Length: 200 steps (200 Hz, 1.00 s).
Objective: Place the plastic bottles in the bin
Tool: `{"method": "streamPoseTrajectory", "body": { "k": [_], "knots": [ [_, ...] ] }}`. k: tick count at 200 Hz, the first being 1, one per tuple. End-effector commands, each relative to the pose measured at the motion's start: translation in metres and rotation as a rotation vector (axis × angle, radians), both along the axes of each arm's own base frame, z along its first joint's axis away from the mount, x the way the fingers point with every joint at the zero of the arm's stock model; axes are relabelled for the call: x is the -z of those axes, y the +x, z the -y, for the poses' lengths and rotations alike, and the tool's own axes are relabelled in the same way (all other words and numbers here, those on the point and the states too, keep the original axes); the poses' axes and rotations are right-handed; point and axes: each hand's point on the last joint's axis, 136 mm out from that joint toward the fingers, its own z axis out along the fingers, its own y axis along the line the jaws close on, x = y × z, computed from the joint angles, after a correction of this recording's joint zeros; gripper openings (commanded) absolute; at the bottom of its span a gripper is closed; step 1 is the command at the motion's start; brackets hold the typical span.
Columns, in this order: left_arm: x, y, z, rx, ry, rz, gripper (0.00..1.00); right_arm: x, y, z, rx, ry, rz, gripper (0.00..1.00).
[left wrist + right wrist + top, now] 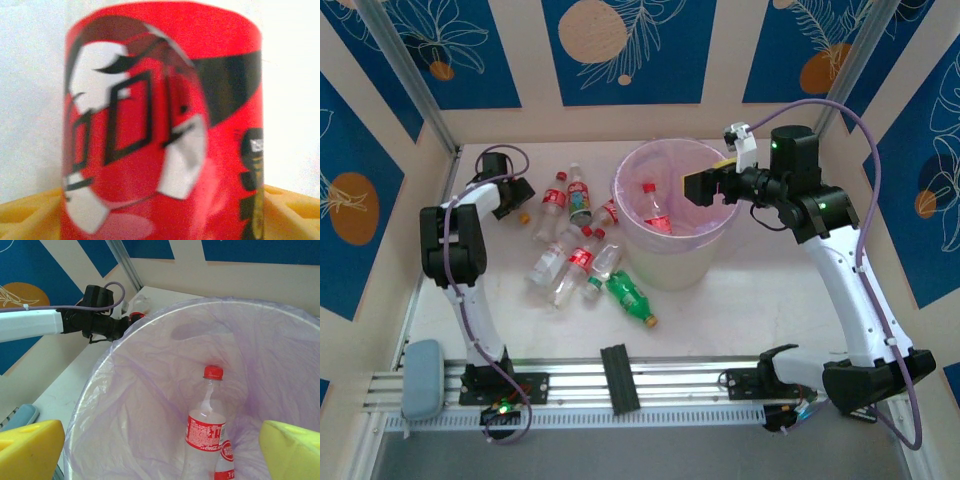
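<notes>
My right gripper (698,187) hung spread and empty over the bin (630,170) — two bottles (205,432) inside. My left gripper (517,197) straddled a red-label bottle (160,125), grip unclear — next I'd clamp, lift, carry it to the bin.

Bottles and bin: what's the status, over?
Left gripper straddles a bottle, grip unclear. Right gripper open above bin. Two bottles in bin, pile on table. Pile lies between left gripper and bin.

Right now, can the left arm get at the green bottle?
Likely yes: the green bottle lies uncovered on the table, but the left gripper flanks a red-labelled bottle.
</notes>
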Motion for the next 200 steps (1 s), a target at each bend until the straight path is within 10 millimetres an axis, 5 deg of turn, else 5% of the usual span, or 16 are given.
{"method": "streamPoseTrajectory", "body": {
  "k": [1, 45, 87, 145, 200],
  "knots": [
    [-0.003, 0.001, -0.009, 0.001, 0.018, -0.008, 0.74, 0.001, -0.006, 0.005, 0.004, -0.015, 0.007, 1.00],
    [-0.029, -0.001, -0.004, 0.023, 0.013, 0.045, 0.71, -0.002, -0.006, 0.004, 0.005, -0.011, 0.009, 1.00],
    [-0.111, -0.009, 0.016, 0.095, -0.023, 0.243, 0.69, -0.011, -0.003, 0.003, 0.042, 0.010, -0.031, 0.99],
    [-0.228, -0.062, 0.106, 0.341, -0.045, 0.525, 0.54, -0.042, 0.006, -0.027, -0.011, 0.088, -0.029, 0.99],
    [-0.298, -0.128, 0.195, 0.582, -0.099, 0.753, 0.34, -0.071, 0.016, -0.086, -0.161, 0.167, -0.007, 0.99]
  ]
}}
